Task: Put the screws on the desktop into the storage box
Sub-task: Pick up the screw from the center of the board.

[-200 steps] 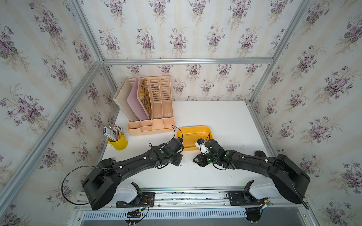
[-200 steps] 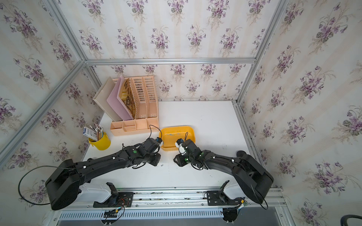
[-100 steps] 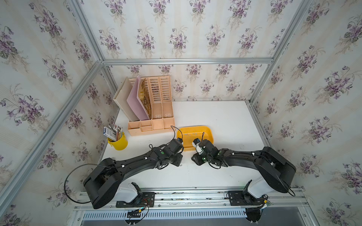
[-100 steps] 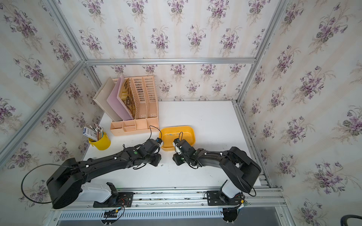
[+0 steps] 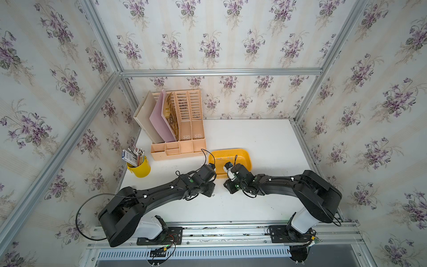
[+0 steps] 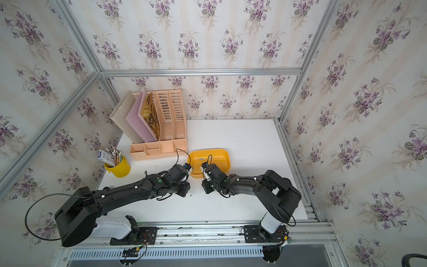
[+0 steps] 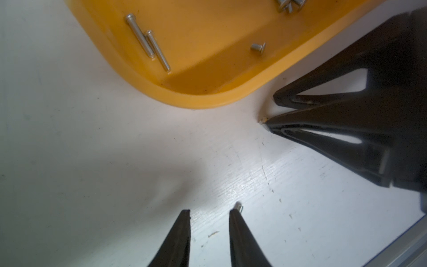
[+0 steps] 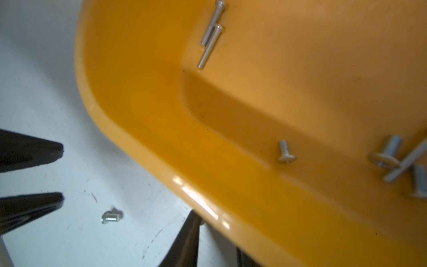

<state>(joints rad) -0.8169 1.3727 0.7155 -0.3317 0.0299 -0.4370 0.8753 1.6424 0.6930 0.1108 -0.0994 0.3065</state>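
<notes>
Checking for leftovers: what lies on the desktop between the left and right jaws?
One small screw, loose on the desktop close beside the left jaws. The right wrist view shows it clearest; both top views show it too.

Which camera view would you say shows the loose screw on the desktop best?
The right wrist view: there the loose screw shows head and thread, unobstructed. The left wrist view catches only a bit of it beside the left gripper; in both top views it is a mere speck.
</notes>
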